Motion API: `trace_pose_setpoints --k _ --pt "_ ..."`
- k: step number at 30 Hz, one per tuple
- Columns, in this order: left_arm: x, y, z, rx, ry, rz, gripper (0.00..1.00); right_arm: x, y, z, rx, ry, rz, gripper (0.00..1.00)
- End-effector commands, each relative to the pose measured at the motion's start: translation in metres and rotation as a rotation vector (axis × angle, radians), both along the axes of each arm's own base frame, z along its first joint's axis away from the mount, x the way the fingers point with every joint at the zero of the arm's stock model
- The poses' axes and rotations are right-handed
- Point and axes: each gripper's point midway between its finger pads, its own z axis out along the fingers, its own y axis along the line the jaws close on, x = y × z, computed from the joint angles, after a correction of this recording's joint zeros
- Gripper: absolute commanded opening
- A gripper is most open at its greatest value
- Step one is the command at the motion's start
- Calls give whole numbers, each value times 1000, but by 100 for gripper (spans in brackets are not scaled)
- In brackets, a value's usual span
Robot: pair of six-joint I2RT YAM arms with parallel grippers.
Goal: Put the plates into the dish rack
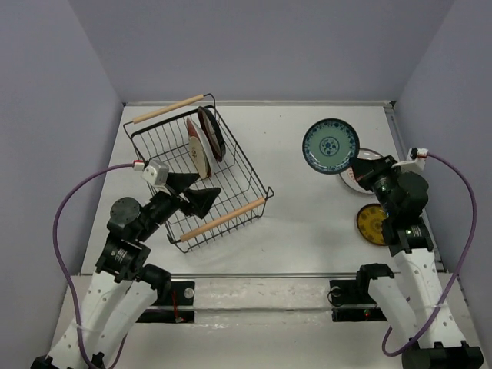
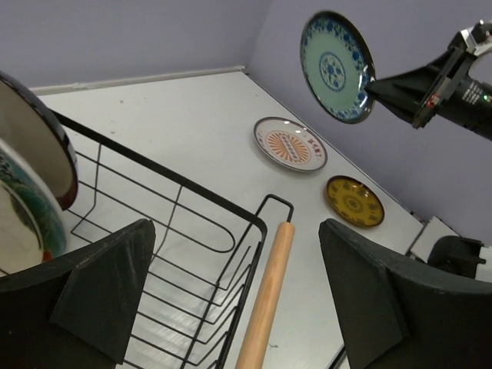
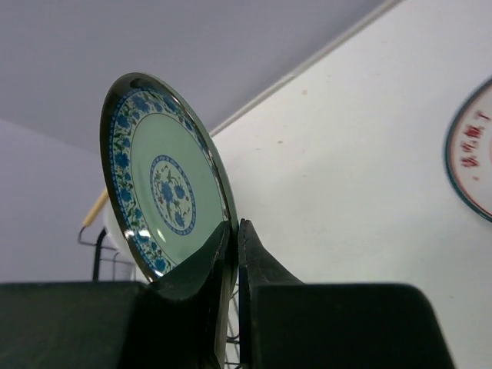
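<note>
My right gripper (image 3: 234, 234) clamps the teal-blue plate (image 1: 330, 146) by its rim, and the dish rack (image 1: 223, 220) lies well to its left, beneath my spread-open left gripper (image 1: 197, 191).

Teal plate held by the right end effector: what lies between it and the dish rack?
Nothing: in the top external view only bare white table separates the teal plate from the dish rack.
</note>
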Motion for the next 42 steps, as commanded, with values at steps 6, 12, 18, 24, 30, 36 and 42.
trace_pose_setpoints --k 6,12,18,24,30,36,42 --pt "-21 -33 8 -41 -25 -252 99 -29 90 77 41 -186 418 7" --pt "-19 -37 3 -42 0 -276 99 -37 161 74 39 -184 647 7" --pt "6 -27 -15 -7 74 -158 99 -54 220 74 26 -231 856 7" --pt "21 -22 -29 30 130 -95 90 -65 239 75 24 -249 941 7" --pt "5 -27 -16 14 64 -172 5 -78 253 67 25 -248 1061 8" --pt "-16 -37 -4 -8 5 -289 6 -86 268 51 -31 -208 1209 38" --pt "-23 -38 1 -14 -19 -320 5 -86 277 55 -47 -221 1254 38"
